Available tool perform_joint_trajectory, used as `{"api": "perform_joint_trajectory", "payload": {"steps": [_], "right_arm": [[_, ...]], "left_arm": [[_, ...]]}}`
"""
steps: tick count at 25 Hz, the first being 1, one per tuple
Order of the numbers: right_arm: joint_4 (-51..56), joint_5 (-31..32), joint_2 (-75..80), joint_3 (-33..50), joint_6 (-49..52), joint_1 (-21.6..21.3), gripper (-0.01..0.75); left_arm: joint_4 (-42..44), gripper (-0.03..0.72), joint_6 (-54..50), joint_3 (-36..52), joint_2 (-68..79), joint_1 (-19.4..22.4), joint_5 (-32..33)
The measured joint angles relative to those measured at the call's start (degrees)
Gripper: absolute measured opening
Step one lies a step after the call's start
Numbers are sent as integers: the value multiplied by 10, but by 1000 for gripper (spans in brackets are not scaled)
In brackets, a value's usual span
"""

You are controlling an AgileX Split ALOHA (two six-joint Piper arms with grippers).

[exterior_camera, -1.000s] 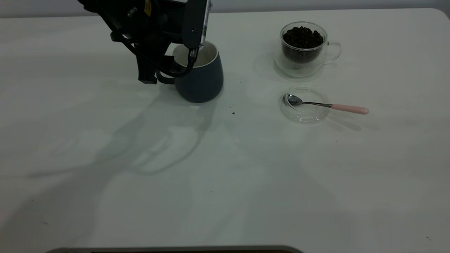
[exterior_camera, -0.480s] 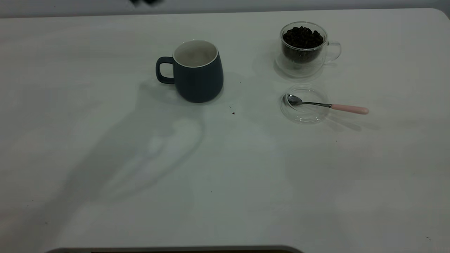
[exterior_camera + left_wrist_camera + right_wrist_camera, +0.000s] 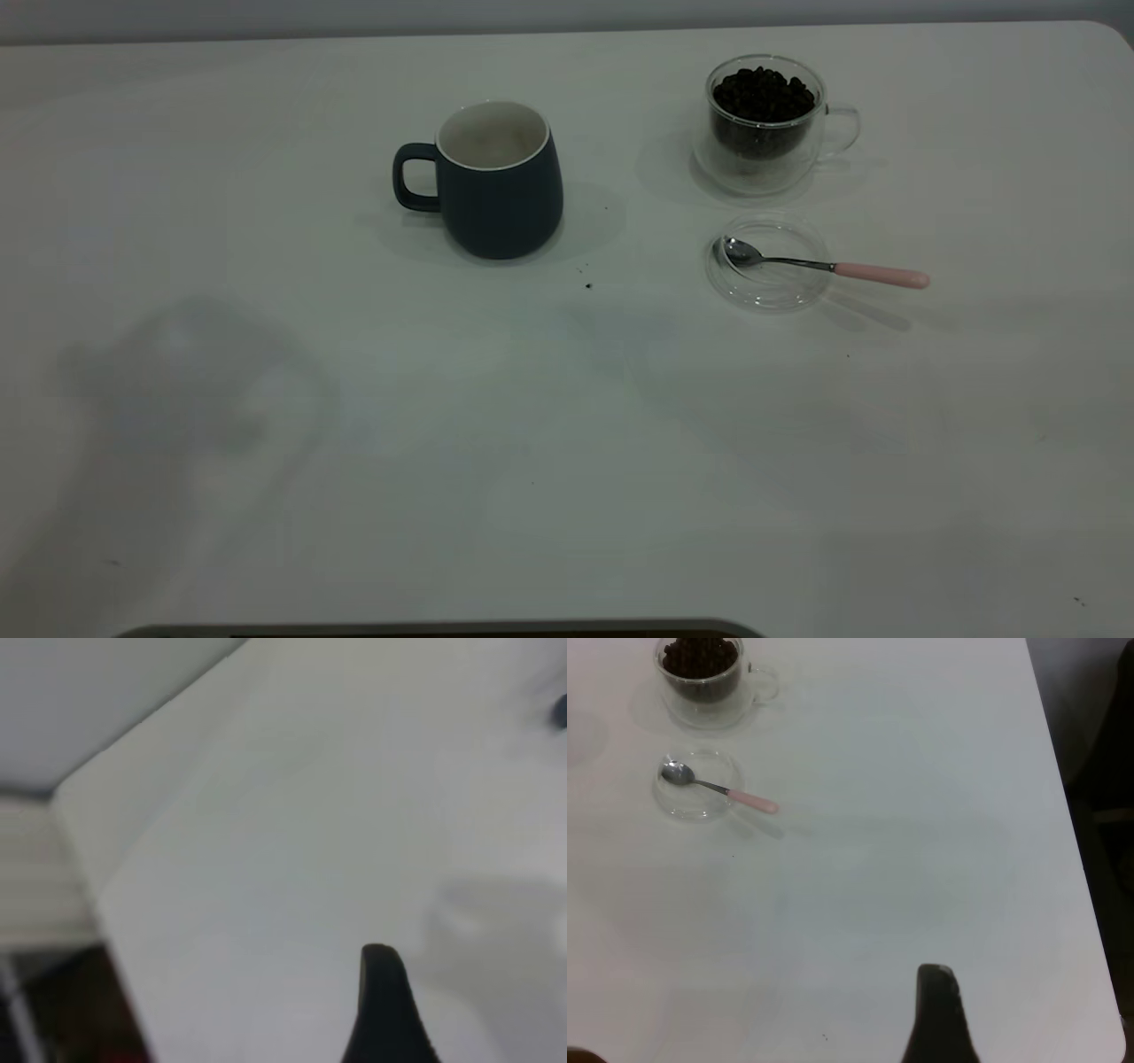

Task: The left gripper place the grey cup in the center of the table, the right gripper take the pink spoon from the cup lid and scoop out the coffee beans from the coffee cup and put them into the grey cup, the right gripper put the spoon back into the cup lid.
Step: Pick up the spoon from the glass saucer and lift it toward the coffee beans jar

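Looking down at the tabletop (image 3: 567,461), we see the grey cup (image 3: 501,190) standing upright near the far edge, a little toward the left of the middle. Its handle points to the left edge, and its white inside looks bare. Nothing holds it.

We see the coffee cup (image 3: 767,124) standing well apart from it, closer to the far right corner. It is heaped with coffee beans (image 3: 763,94). Just beside it, on the side toward the near edge, lies the cup lid (image 3: 769,292). The pink spoon (image 3: 824,264) rests with its bowl in the lid, and its pink handle sticks out over the rim toward the right edge.

We see a few dark specks (image 3: 588,285) on the tabletop between the grey cup and the lid.

We see only one dark fingertip of the left pincer (image 3: 383,1010), above bare tabletop near an edge. We cannot tell if it is wide or narrow in its opening.

We see only one dark fingertip of the right pincer (image 3: 939,1017), above the tabletop by the right edge, well apart from the spoon. This pincer is wide open.
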Motion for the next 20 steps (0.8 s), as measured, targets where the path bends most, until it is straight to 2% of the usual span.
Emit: {"api": "perform_joint_trajectory", "payload": {"steps": [3, 4, 11, 20], "right_arm": [[0, 0, 0, 0, 0, 0, 579], [0, 0, 0, 0, 0, 0, 579], [0, 0, 0, 0, 0, 0, 579], [0, 0, 0, 0, 0, 0, 579]], "left_arm": [[10, 565, -6, 0, -62, 0, 101], [11, 565, -7, 1, -82, 0, 106], [-24, 565, -8, 30, -227, 0, 106], [-164, 565, 7, 216, -488, 0, 106]]}}
